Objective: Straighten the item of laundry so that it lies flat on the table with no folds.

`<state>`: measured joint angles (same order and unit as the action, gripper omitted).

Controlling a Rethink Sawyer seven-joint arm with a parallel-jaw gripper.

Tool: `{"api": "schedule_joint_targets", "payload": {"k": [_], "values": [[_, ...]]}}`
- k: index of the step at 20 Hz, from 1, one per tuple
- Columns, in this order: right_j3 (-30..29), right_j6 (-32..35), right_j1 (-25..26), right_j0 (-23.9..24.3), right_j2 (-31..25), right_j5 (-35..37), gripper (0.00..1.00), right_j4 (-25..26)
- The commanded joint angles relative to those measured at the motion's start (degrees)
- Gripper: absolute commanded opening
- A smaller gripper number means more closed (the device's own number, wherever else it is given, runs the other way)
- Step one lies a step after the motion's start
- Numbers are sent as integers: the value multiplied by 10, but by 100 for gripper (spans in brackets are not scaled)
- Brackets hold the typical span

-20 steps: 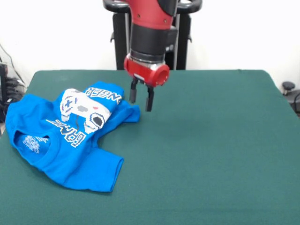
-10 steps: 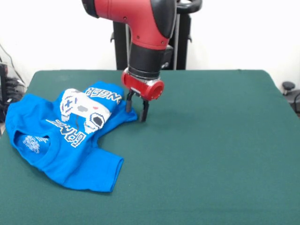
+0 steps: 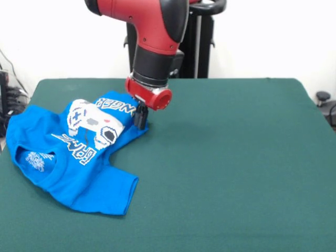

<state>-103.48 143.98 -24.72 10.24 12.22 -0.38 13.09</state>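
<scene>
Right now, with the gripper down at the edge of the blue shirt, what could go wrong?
1. The gripper looks closed on only a small bunch at the T-shirt edge, so the cloth may slip out when pulled.
2. The T-shirt is crumpled and folded over itself; a pull may drag the whole heap across the table instead of opening it.

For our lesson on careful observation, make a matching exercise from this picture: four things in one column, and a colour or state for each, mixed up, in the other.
Things:
1. T-shirt
2. table
3. gripper
4. controller print

Descriptions:
A. dark green, spread flat
B. white, with lettering around it
C. bright blue, rumpled and folded
D. black tips, down at the shirt's edge

Pairs: 1-C, 2-A, 3-D, 4-B
</scene>
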Motion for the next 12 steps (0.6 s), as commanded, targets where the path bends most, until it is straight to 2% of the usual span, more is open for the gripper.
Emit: {"api": "schedule_joint_targets", "payload": {"k": [1,5,7,12], "values": [[18,36,-12,24,-72,5,0,-10],[10,36,-21,31,-87,14,0,-12],[-3,32,-31,47,-115,28,0,-11],[-45,67,-74,22,-130,73,0,-52]]}}
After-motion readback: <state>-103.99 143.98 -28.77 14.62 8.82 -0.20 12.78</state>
